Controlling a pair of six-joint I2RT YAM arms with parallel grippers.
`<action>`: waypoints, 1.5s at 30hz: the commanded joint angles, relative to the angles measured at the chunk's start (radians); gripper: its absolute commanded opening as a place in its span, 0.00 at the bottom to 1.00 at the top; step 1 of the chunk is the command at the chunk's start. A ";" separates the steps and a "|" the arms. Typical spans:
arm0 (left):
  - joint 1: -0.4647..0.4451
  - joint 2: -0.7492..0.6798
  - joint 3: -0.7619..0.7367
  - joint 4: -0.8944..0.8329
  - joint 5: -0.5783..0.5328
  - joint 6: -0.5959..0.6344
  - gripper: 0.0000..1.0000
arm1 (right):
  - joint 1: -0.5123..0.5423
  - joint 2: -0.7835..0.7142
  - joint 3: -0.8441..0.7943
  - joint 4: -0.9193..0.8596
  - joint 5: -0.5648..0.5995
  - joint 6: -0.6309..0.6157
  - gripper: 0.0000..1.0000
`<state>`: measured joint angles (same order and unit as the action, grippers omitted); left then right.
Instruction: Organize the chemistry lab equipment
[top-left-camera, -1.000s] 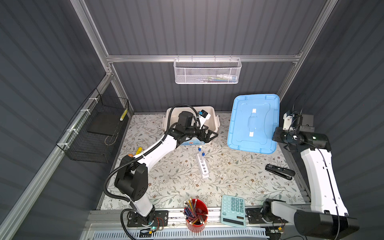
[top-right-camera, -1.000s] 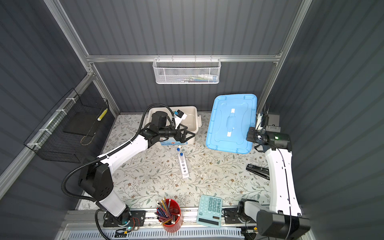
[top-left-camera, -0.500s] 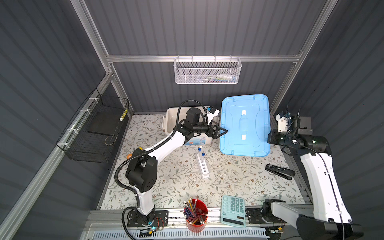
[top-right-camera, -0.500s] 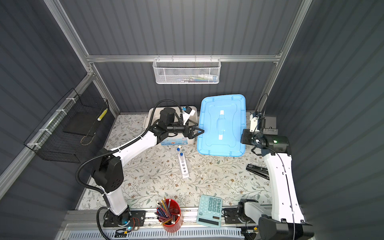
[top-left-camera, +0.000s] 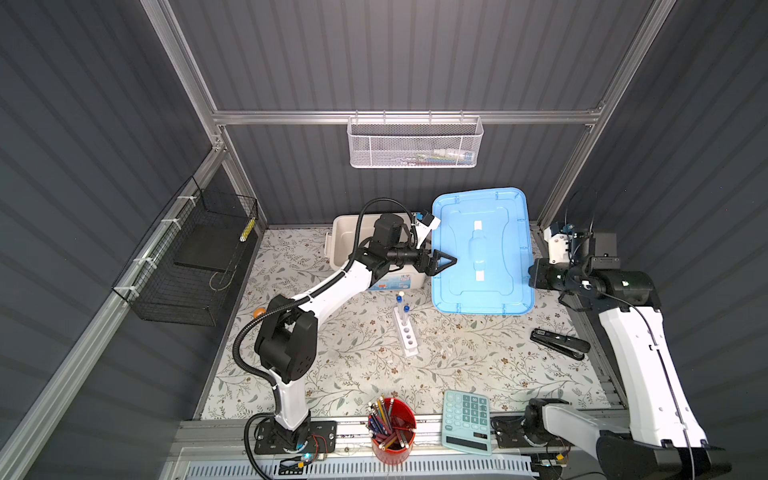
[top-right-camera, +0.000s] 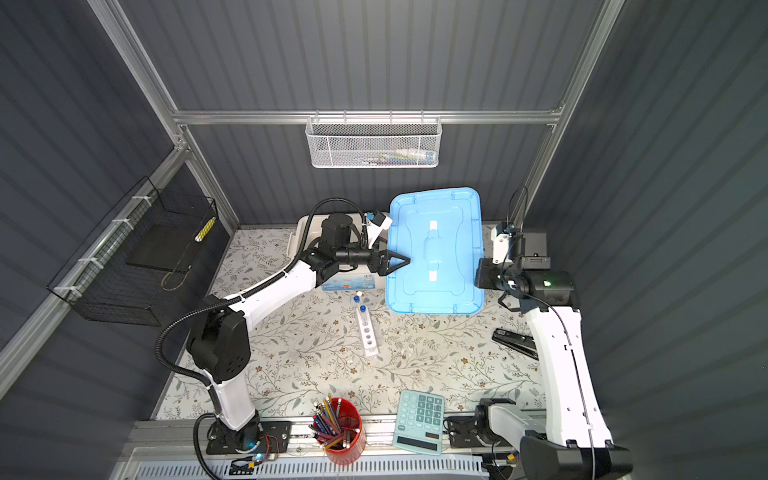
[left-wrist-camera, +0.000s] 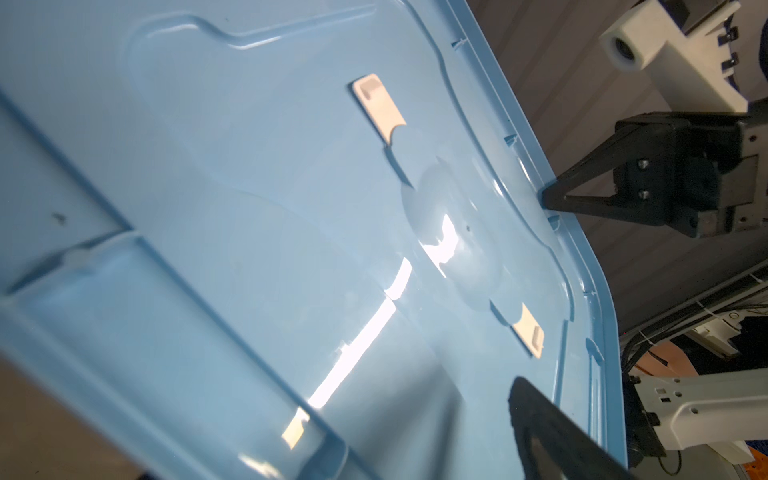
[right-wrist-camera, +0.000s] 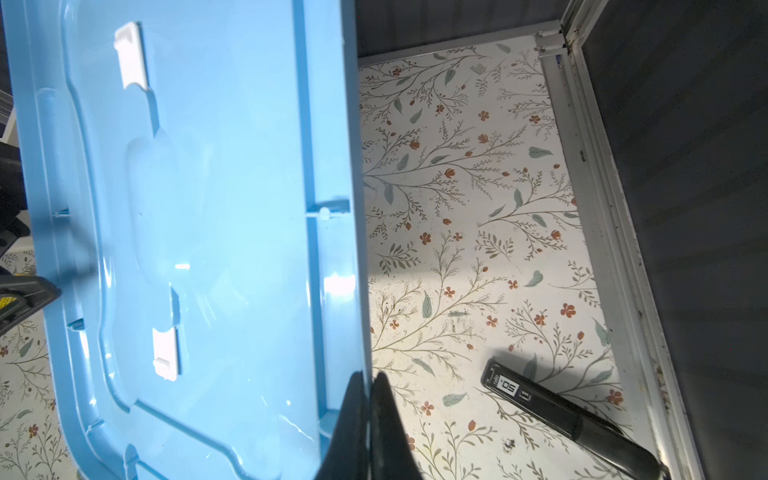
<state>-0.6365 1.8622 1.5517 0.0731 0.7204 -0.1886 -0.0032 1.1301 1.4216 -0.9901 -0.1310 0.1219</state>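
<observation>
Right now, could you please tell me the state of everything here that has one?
Lid: off the bin, raised, clamped at its rim.
Right fingers: shut on the lid.
Left fingers: open at the lid's opposite edge.
Bin: open.
Tubes: capped, upright in the rack.
Stapler: closed, lying flat.

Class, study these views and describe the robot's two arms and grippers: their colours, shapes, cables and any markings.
The left arm and right arm are white shells joined by rounded black joints. A ribbed black cable loops beside the left arm, and a small green light shows on the right. The left gripper and right gripper are black, with fingers shaped as hollow triangles.
</observation>
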 joint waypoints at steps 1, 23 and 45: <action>-0.008 0.020 0.025 0.053 0.047 -0.025 0.92 | 0.009 -0.035 0.036 0.032 -0.014 0.015 0.00; -0.009 -0.008 0.041 0.096 0.130 -0.041 0.63 | 0.030 0.008 -0.003 0.132 -0.031 0.030 0.00; -0.009 -0.067 0.012 0.140 0.159 -0.056 0.23 | 0.031 0.039 -0.179 0.413 -0.110 0.121 0.18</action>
<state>-0.6292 1.8431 1.5681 0.1692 0.8215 -0.2443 0.0196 1.1587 1.2507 -0.6804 -0.1776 0.2062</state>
